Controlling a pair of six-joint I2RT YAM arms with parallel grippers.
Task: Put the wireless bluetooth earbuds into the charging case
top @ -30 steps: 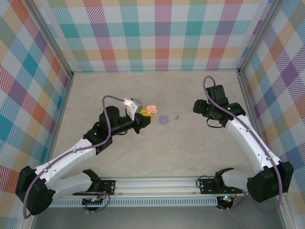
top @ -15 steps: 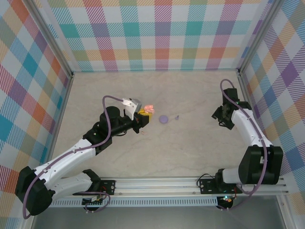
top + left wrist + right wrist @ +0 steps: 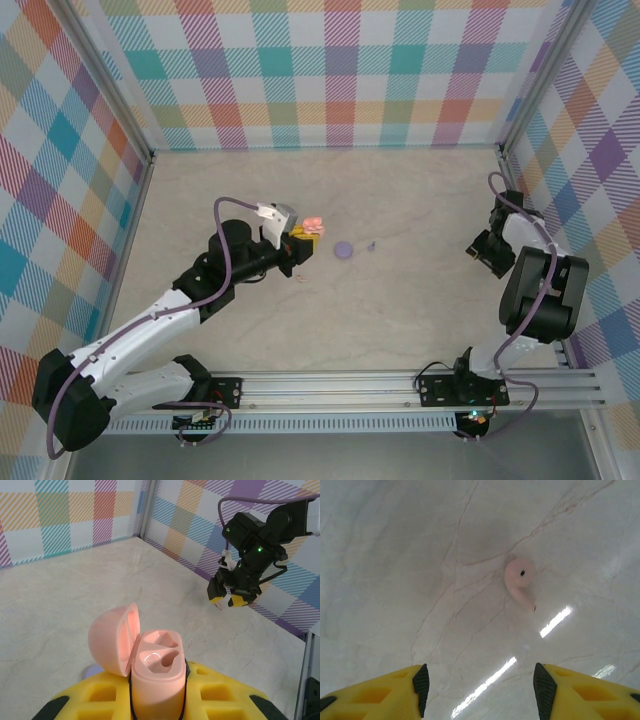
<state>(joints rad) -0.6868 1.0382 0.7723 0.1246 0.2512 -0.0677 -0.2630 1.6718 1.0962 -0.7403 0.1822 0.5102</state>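
My left gripper [image 3: 303, 238] is shut on a pale pink charging case [image 3: 156, 672] and holds it upright. The case's lid [image 3: 112, 640] is swung open to the left and both wells look empty. Near the right wall my right gripper [image 3: 479, 690] hangs open over the table. A pale pink earbud [image 3: 520, 582] lies on the table ahead of its fingers, untouched. In the top view the right gripper [image 3: 487, 250] is folded back close to its own arm. Another pink earbud [image 3: 302, 279] lies just below the left gripper, and a tiny purple earbud [image 3: 371, 245] lies mid-table.
A round purple case [image 3: 344, 250] sits on the table right of the held pink case. Checkered walls enclose the marble tabletop [image 3: 400, 320] at the back and both sides. The metal rail [image 3: 330, 385] with the arm bases runs along the near edge.
The right arm has swung from mid-right of the table out to the right wall and folded back, its jaws narrowing slightly. The left arm and the pink case have not moved.
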